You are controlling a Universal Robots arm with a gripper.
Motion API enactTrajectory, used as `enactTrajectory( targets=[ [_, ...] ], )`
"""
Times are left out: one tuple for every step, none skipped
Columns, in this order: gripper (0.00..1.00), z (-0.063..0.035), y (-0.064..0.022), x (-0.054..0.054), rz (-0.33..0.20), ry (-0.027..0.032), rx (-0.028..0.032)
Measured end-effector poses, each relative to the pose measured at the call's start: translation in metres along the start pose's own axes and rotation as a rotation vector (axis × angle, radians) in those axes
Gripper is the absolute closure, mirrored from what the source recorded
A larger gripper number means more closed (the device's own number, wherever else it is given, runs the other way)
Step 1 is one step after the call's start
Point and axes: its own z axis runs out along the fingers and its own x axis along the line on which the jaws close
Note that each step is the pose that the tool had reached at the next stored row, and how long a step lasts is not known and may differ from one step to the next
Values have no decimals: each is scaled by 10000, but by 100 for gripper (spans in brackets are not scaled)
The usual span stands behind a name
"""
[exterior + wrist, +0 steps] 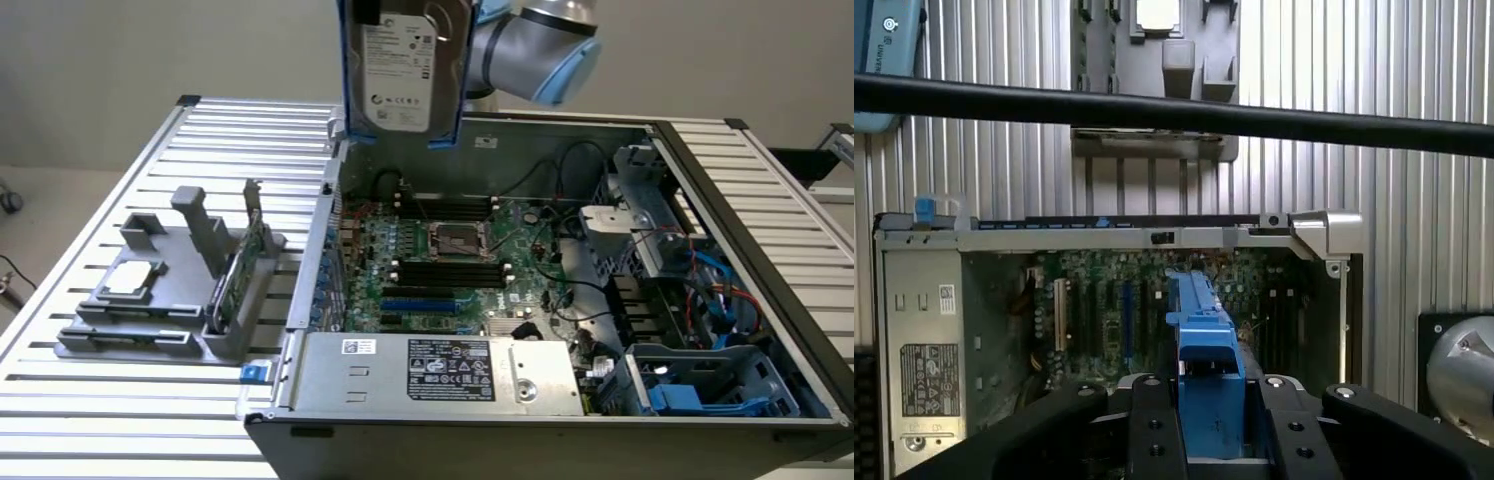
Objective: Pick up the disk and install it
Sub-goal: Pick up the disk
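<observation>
Illegible print on the disk [400,75]

- One disk [404,70] is counted.
- One open computer case [534,442] is seen.
- One power supply [441,372] is counted inside it.
- One grey holder [147,335], one square chip [130,278] and one upright card [243,265] are counted.

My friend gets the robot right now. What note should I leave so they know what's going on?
Hand: shut on the disk, gripping its blue-railed edge.
Disk: held upright in the air, over the rear of the open computer case, toward the exterior view's left.
Done: disk picked up.
Left: the disk is not installed in the case yet.
</observation>
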Motion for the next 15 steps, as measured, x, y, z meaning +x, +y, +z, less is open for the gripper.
enactTrajectory(
  targets=[
    [67,3,-22,20,1,-3,32],
    [67,6,-43,40,1,-5,63],
    [67,8,-67,60,0,-8,97],
    [67,11,-90,80,-1,-10,130],
    [67,13,-115,101,0,-12,165],
    [67,16,-140,121,1,-14,200],
    [67,18,-165,140,1,-16,235],
    [67,20,-192,160,-1,-18,272],
    [67,23,-221,182,-1,-21,311],
    [67,25,-247,202,0,-23,347],
    [67,28,-273,222,0,-25,383],
    [67,30,-301,242,-1,-27,419],
    [67,32,-327,261,-1,-29,454],
    [67,35,-355,282,0,-31,489],
    [67,37,-382,302,0,-33,523]
  ],
)
